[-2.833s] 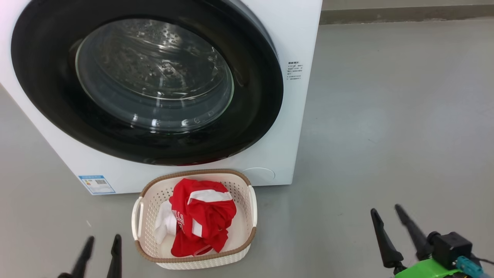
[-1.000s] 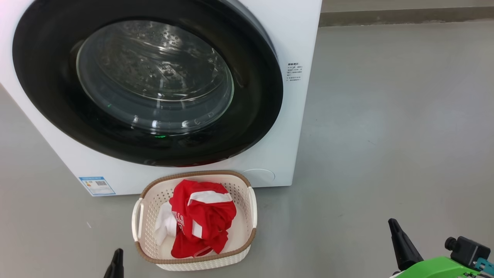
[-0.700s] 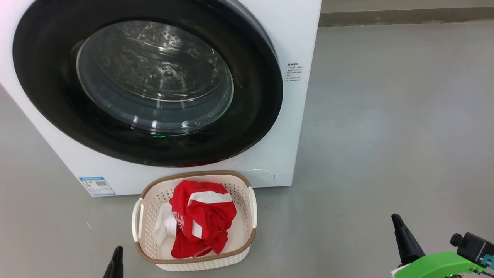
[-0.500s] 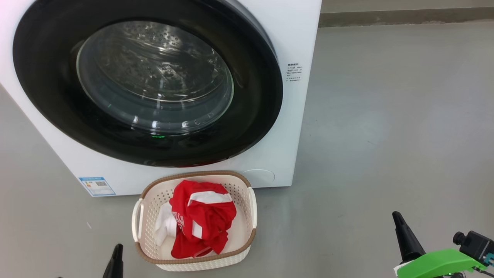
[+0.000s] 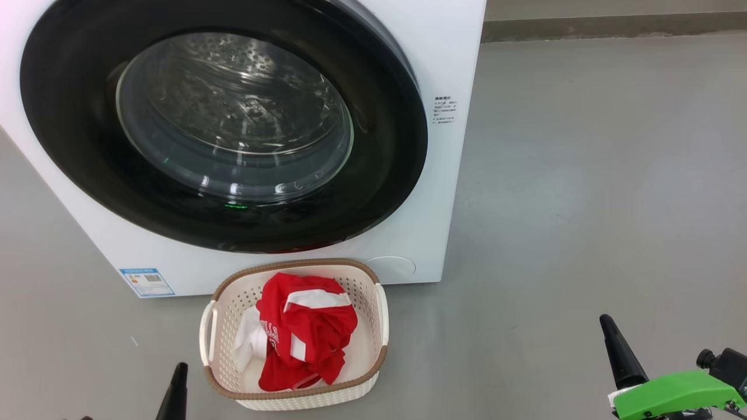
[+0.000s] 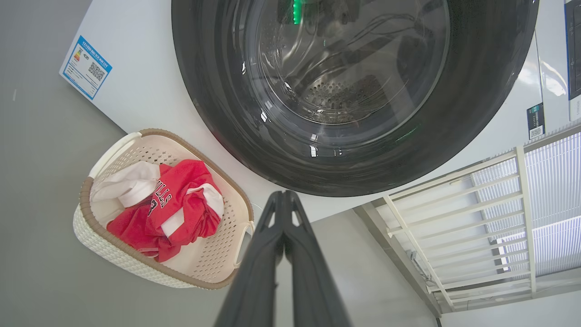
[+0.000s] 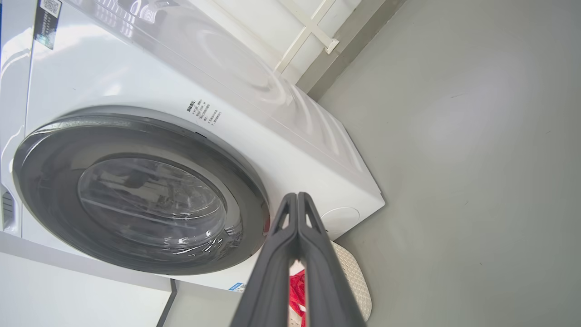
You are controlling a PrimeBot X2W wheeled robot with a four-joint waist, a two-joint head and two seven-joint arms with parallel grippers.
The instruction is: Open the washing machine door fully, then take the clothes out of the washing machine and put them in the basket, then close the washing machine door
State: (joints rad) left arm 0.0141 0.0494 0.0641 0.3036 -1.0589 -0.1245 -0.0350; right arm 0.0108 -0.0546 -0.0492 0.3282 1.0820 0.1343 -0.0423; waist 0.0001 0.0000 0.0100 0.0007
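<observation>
The white washing machine (image 5: 449,52) stands on the grey floor, and its round black-ringed door (image 5: 385,192) lies flat against its front. Through the glass the steel drum (image 6: 336,91) shows. The cream basket (image 5: 367,344) sits on the floor right before the machine with the red and white clothes (image 5: 303,332) heaped inside it. My left gripper (image 5: 178,385) hangs low to the left of the basket, shut and empty, fingertips pressed together in the left wrist view (image 6: 283,195). My right gripper (image 5: 610,326) is far right over bare floor, also shut and empty (image 7: 297,197).
A white slatted frame (image 6: 476,218) stands against the wall beyond the machine. Open grey floor (image 5: 583,175) stretches to the right of the machine. A blue label (image 5: 146,282) marks the machine's lower left front.
Both grippers have closed since the earliest frame. My right gripper has drifted right and slightly up over the last second; the left has stayed low beside the basket.
</observation>
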